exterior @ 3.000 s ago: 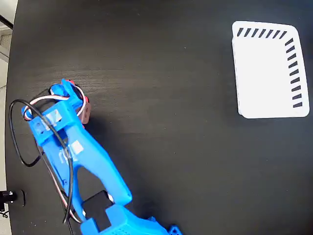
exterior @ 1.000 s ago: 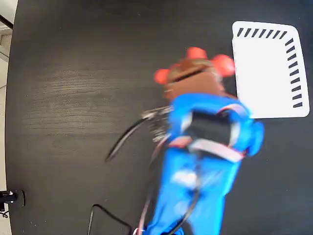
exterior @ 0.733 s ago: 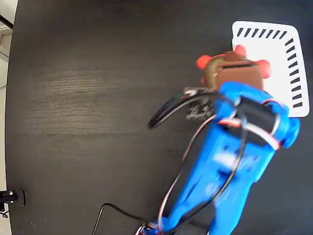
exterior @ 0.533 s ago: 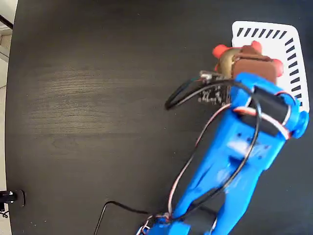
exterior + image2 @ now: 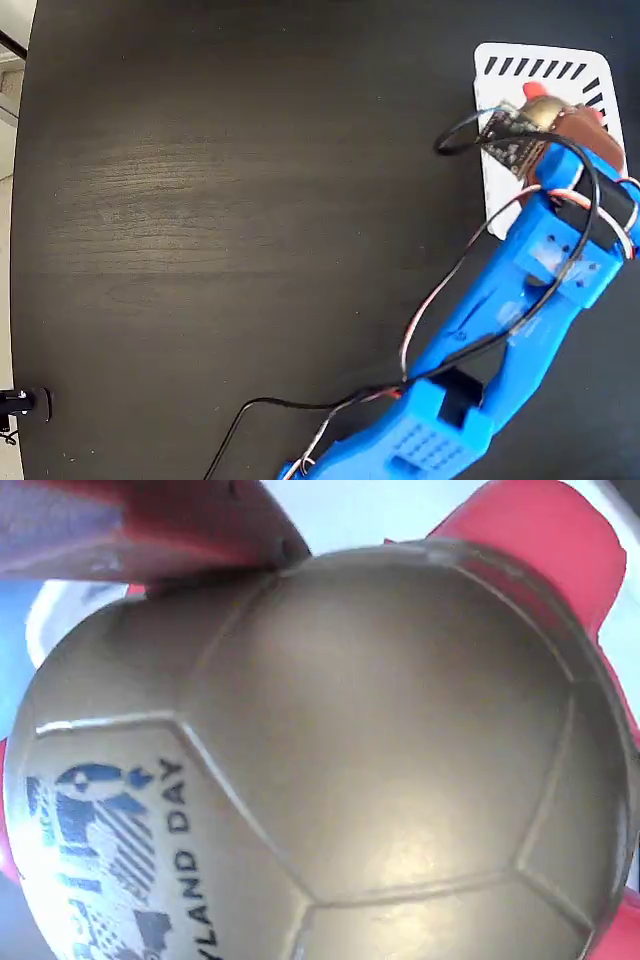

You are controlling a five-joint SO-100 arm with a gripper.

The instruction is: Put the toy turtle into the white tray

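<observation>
- The toy turtle (image 5: pixel 540 108) is being held above the white tray (image 5: pixel 500 190), which is lying near the table's (image 5: pixel 200 200) far right corner in the fixed view; only a red-pink bit and a patch of gold shell are showing there, the rest being hidden by the arm.
- In the wrist view the turtle's domed shell (image 5: pixel 330 750) is filling almost the whole picture, with red-pink parts at the edges and blue printed lettering at the lower left.
- The end effector (image 5: pixel 560 112) is judged to be clamped on the turtle, since the toy is being carried aloft; how wide the jaws are standing is not being shown in either view.
- The shell is being read as hard, smooth and glossy, so some slipperiness is being expected; the toy is being judged light and not fragile.
- A hold across the sides of the dome, low near the feet, is being judged the surest, as the rounded top offers little purchase.
- The blue arm (image 5: pixel 500 330) is being stretched from the table's near edge diagonally toward the far right corner, well extended, with its wrist bent down over the tray and cables looping beside it.
</observation>
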